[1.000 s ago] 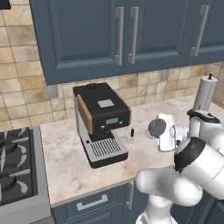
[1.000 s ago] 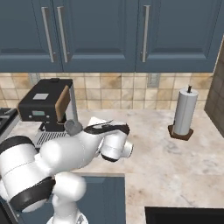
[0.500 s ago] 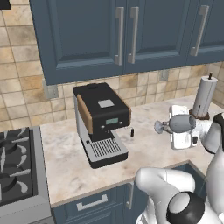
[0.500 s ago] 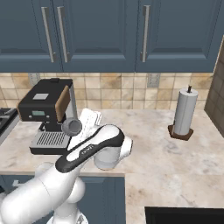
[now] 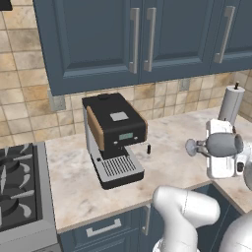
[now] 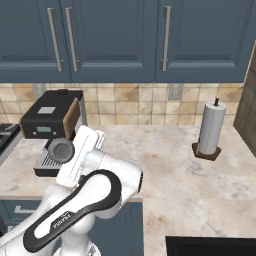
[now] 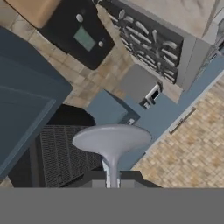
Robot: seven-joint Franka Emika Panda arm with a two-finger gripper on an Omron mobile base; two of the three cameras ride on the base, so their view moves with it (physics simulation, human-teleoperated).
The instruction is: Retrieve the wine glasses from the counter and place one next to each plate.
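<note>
The end effector [image 7: 113,177] is pinching the stem of a wine glass [image 5: 218,145]. The glass lies sideways in the air above the worktop [image 5: 167,165], right of the coffee machine [image 5: 114,138], foot toward it.

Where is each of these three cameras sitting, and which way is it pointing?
Left base view: behind the arm's left, facing the counter and coffee machine; arm lower right, carrying a wine glass sideways.
Right base view: behind its right, facing the same counter and coffee machine; arm lower left.
Hand view: on the hand, looking along the glass's stem; gripper shut on it.
Shared: glass, coffee machine.
</note>
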